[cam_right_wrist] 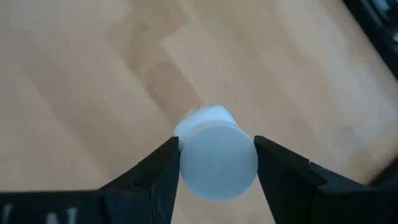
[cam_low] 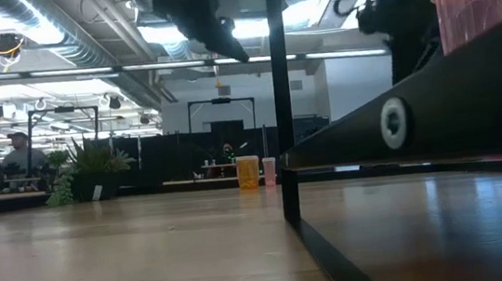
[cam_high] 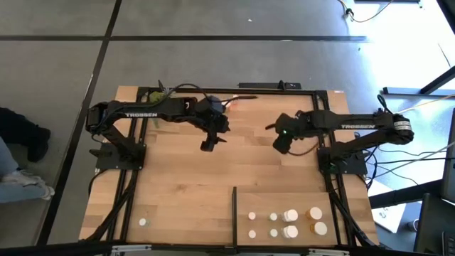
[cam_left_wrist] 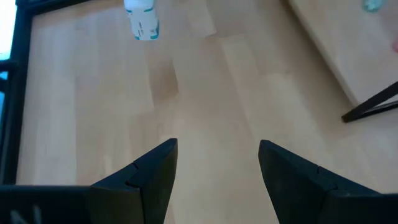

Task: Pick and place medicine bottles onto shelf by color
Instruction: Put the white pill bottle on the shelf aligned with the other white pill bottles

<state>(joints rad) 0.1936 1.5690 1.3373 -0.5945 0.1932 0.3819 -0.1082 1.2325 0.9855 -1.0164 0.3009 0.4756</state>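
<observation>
white bottle (cam_right_wrist: 216, 155) blurred in right gripper (cam_right_wrist: 216, 163)

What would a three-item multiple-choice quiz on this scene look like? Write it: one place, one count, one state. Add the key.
1. Where does the lone bottle stand?
A. On the shelf
B. On the table, left of the black strip
C. On the floor

2. How many bottles stand on the shelf in the high view?
A. Four
B. Eight
C. Twelve

3. How is the right pincer?
A. Open and empty
B. Shut on nothing
C. Shut on a white-capped bottle

Key:
1 B: it stands alone on bare wood near the table's front edge, across the strip from the shelf.
2 B: two rows of four caps show there.
3 C: the right wrist view shows both fingers pressed against the bottle's sides.
</observation>
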